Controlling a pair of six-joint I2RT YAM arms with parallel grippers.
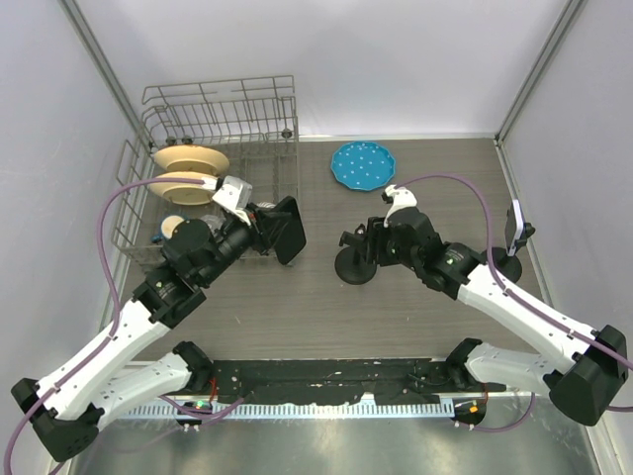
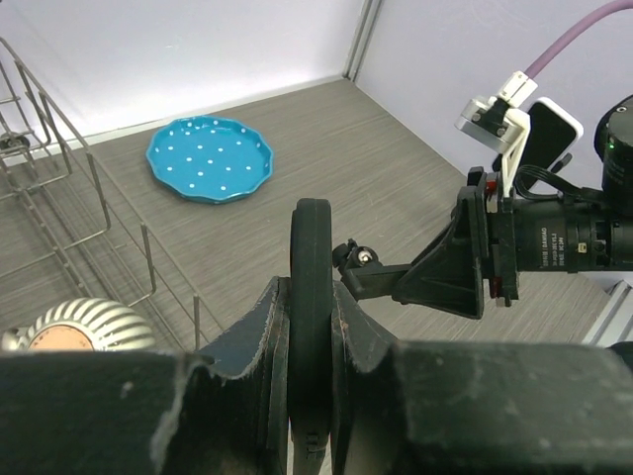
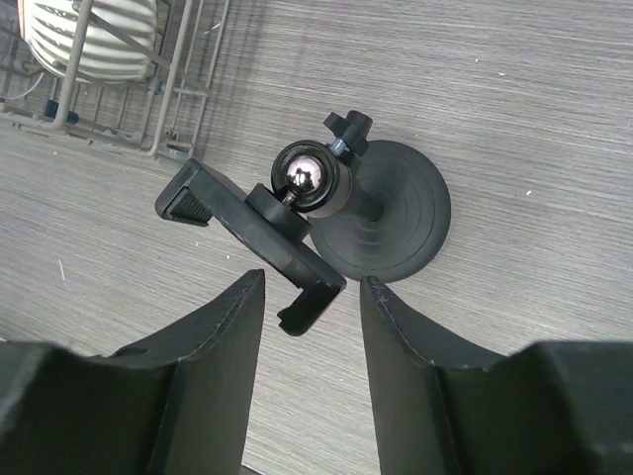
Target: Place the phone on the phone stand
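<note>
My left gripper (image 1: 278, 231) is shut on a black phone (image 1: 291, 230) and holds it on edge above the table, just right of the dish rack. In the left wrist view the phone (image 2: 311, 287) stands edge-on between the two fingers (image 2: 265, 327). The black phone stand (image 1: 356, 265) has a round base (image 3: 394, 213), a ball joint (image 3: 305, 176) and a clamp cradle (image 3: 247, 223). It stands right of the phone, with a gap between them. My right gripper (image 3: 312, 292) is open over the stand, with the cradle's hooked end between its fingers, not touching them. It also shows in the top view (image 1: 370, 242).
A wire dish rack (image 1: 220, 109) with cream plates (image 1: 188, 173) fills the back left. A blue dotted plate (image 1: 362, 164) lies at the back centre. A small white-rimmed device on a mount (image 1: 515, 226) stands by the right wall.
</note>
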